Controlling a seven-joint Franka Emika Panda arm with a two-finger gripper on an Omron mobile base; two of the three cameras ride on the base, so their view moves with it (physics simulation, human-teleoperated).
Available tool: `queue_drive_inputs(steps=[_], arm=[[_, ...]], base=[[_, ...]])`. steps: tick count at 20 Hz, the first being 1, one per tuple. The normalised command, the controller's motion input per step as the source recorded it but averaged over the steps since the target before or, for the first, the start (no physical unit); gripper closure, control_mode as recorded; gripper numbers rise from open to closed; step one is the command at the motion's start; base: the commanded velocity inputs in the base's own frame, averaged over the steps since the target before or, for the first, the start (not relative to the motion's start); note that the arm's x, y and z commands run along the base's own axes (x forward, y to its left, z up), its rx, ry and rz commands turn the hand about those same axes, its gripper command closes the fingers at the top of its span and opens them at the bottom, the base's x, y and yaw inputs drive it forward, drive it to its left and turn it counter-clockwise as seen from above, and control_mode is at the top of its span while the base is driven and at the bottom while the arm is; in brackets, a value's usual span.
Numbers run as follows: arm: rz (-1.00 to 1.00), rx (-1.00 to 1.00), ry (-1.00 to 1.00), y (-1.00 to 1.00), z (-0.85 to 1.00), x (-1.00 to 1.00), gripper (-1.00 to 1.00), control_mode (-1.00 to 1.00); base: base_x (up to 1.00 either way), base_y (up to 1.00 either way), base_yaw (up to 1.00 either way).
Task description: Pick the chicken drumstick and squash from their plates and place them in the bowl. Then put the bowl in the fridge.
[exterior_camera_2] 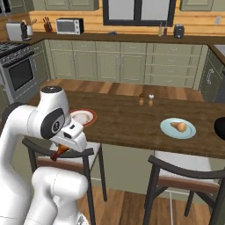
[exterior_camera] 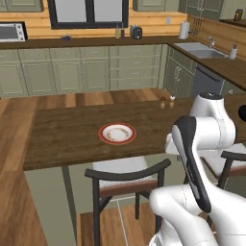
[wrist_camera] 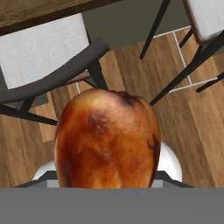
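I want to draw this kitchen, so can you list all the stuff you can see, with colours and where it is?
Golden-brown chicken drumstick: one, held in the gripper, out over the floor.
White plate with a red-orange rim: one, bare, on the table.
Pale blue plate: one, on the table.
Tan-orange squash: one, on the blue plate.
Glossy black bowl: one, at the table's right edge.
Dark brown wooden table: one, mid-room.
Black chairs with white seats: two, at the table's near side.
Shakers: two, on the table's far edge.
White microwave: one, on the back counter.
Gripper: one, holding the drumstick.
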Motion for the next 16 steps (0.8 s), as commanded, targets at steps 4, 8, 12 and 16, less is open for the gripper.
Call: queue_drive_inputs(steps=[4, 8, 12, 16], arm=[[0.0, 0.0, 0.0, 0.0, 0.0, 0.0, 1.0, 1.0], [0.0, 0.0, 0.0, 0.0, 0.0, 0.0, 1.0, 1.0], [0.0, 0.0, 0.0, 0.0, 0.0, 0.0, 1.0, 1.0], [0.0, 0.0, 0.0, 0.0, 0.0, 0.0, 1.0, 1.0]], base=[[-0.08, -0.26, 0.0], [-0.18, -0.76, 0.0], [-0.15, -0.98, 0.0], [-0.03, -1.0, 0.0]])
